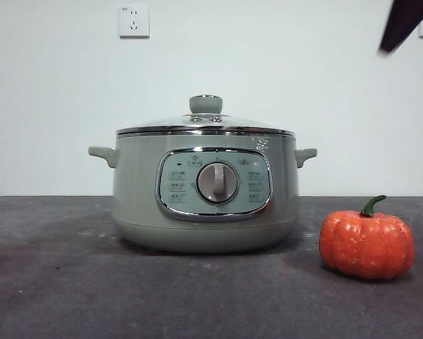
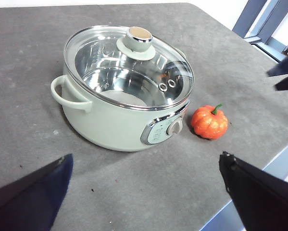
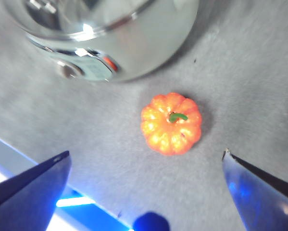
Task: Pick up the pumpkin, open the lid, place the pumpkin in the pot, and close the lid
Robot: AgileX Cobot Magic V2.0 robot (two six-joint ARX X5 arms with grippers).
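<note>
Resting place of the pumpkin: the small glossy orange ribbed pumpkin point(image 1: 366, 244) with a curved green stem is seen upright on the dark grey table point(image 1: 56, 282), just beside the pot on the side of its control panel, not touching it.
Pot: the large pale sage-green electric pot point(image 1: 205, 191) is placed on the table, its chrome-framed panel and round silver dial point(image 1: 217, 183) turned toward the front camera.
Lid: the round glass lid point(image 2: 129, 62) with a steel rim and sage-green knob is seated on the pot; a shiny steel interior is seen through it.
Right gripper: the right gripper point(image 3: 146, 161) is held above the pumpkin, jaws spread wide, nothing between them; in the front view only a black tip is shown at the top right corner.
Left gripper: the left gripper point(image 2: 146, 163) is held high and back from the pot, jaws wide apart and holding nothing.
Wall: a white socket point(image 1: 133, 21) is mounted on the white wall behind the pot.
</note>
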